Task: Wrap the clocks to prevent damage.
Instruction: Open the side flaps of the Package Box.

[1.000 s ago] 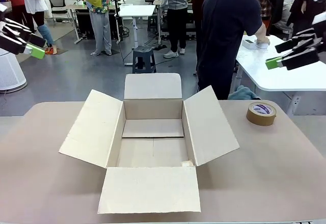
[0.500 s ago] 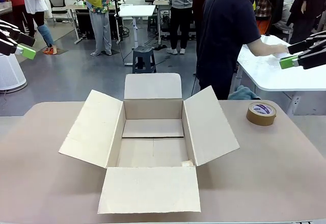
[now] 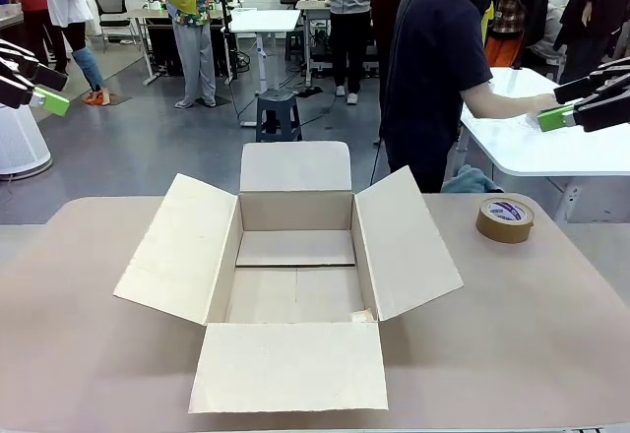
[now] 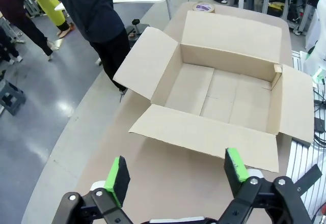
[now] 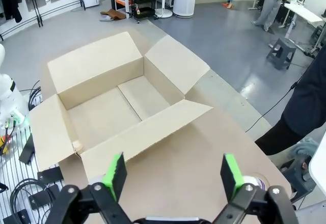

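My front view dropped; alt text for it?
An open, empty cardboard box sits on the table, flaps spread, with a tape roll to its right. The left pincer and right pincer hover high at the edges; a person stands behind.

A tan table (image 3: 532,344) bears an open cardboard box (image 3: 295,248) and tape roll (image 3: 505,219).

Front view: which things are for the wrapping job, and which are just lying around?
Probably for the job: open cardboard box, roll of brown tape.
Just lying around: black stool, white side table.
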Controlling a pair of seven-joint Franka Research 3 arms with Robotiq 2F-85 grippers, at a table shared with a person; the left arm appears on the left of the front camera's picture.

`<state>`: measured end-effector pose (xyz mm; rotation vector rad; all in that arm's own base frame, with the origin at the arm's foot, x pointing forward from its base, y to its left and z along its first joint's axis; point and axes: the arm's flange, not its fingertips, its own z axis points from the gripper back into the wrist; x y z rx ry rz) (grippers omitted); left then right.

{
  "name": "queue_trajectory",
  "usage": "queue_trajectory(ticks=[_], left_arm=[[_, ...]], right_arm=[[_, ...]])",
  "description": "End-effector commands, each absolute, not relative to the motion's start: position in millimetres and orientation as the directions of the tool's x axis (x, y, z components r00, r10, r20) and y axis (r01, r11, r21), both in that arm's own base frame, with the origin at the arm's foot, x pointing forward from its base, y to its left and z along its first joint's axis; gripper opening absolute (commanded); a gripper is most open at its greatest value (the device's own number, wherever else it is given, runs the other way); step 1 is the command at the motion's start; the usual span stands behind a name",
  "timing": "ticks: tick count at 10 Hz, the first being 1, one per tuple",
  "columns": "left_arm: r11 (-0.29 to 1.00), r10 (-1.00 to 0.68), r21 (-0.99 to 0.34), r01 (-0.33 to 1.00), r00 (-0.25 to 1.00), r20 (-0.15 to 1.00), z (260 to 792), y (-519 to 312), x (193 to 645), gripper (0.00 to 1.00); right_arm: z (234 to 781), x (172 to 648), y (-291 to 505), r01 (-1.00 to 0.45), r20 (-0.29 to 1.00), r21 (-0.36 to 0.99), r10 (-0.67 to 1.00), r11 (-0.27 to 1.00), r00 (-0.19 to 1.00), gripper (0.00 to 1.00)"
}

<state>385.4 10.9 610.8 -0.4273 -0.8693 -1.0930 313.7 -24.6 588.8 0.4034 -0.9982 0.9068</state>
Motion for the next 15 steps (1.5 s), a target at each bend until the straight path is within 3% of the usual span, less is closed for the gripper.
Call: queue_trajectory(ticks=[1,2,3,4,5,6,7,14,15], left_arm=[[0.406,-0.599,0.118,0.906,0.166,0.783,612,11,385,0.42],[0.406,-0.605,0.119,0.906,0.168,0.778,613,11,385,0.00],[0.402,-0.608,0.120,0.908,0.166,0.776,614,13,384,0.38],[0.402,-0.608,0.121,0.908,0.165,0.777,613,17,384,0.00],[0.398,-0.607,0.119,0.910,0.164,0.778,613,18,384,0.00],[0.390,-0.608,0.115,0.913,0.162,0.777,613,18,385,0.00],[0.387,-0.610,0.111,0.915,0.164,0.775,613,20,384,0.00],[0.414,-0.594,0.055,0.909,0.224,0.773,614,21,384,0.00],[0.453,-0.582,-0.019,0.892,0.311,0.752,622,11,384,0.00]], right_arm=[[584,316,-25,-0.814,0.844,-0.112,0.488,0.569,0.225,0.40],[584,317,-23,-0.815,0.840,-0.109,0.491,0.569,0.230,0.00],[584,319,-22,-0.816,0.837,-0.108,0.495,0.567,0.233,0.00],[585,320,-20,-0.821,0.836,-0.096,0.493,0.563,0.240,0.00],[584,321,-20,-0.822,0.831,-0.099,0.502,0.560,0.242,0.11],[584,322,-19,-0.824,0.826,-0.092,0.505,0.559,0.251,0.01],[585,322,-18,-0.825,0.821,-0.092,0.511,0.557,0.254,0.00],[583,322,-20,-0.817,0.803,-0.116,0.538,0.564,0.257,0.00],[590,321,-1,-0.769,0.785,-0.035,0.494,0.638,0.374,0.00]])
